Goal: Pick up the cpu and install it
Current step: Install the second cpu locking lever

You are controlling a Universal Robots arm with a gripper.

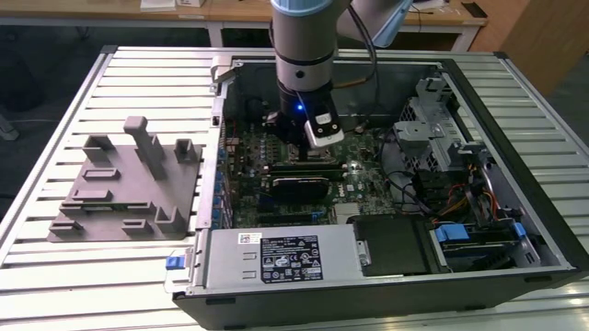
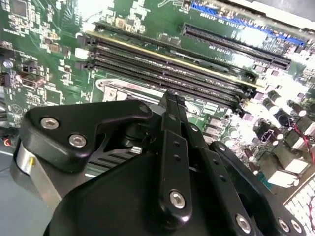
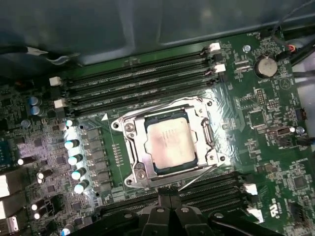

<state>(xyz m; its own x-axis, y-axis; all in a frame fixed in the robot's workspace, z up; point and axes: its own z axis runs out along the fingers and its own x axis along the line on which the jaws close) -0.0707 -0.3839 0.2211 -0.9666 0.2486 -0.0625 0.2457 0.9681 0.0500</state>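
The cpu [image 3: 170, 142], a small pale silver square, lies flat inside the metal-framed socket [image 3: 129, 147] on the green motherboard [image 3: 256, 147] in the first wrist view. My gripper [image 1: 305, 146] hangs inside the open computer case, just above the board and at the front edge of the socket [image 1: 296, 187] in the exterior view. In the second wrist view its black fingers [image 2: 172, 128] stand pressed together with nothing between them, over the memory slots [image 2: 167, 66]. The gripper's black knuckles [image 3: 170, 214] show beside the socket in the first wrist view.
A grey plastic fixture [image 1: 124, 186] with upright blocks rests on the slatted table at the exterior view's left. Inside the case [image 1: 387, 276] are a power supply [image 1: 276, 258], drive cages [image 1: 432, 131] and loose cables [image 1: 460, 200]. Capacitors [image 3: 74, 157] line one side of the socket.
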